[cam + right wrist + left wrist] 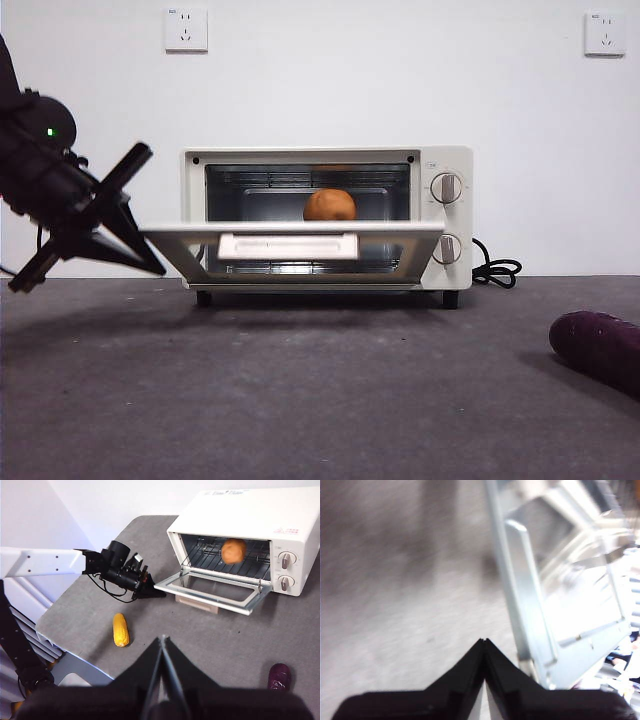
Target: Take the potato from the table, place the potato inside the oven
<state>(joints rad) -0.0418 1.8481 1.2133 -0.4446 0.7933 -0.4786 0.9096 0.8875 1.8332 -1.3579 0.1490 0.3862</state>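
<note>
The potato (pixel 330 205) is sitting inside the oven (pixel 440 165), well apart from my left fingers (pixel 150 593), clenched empty beside the open door (pixel 290 240); my right fingers (pixel 162 641) are clenched too.

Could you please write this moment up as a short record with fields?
potato: on the rack inside the oven
oven: on the table, against the wall
oven door: partly open, its outer edge tilted up
left pincer: shut, holding nothing, beside the door's outer edge
right pincer: shut, holding nothing, raised well back from the oven
corn cob: lying on the table near the left arm
purple vegetable: lying on the table in front of the oven's knob side
</note>
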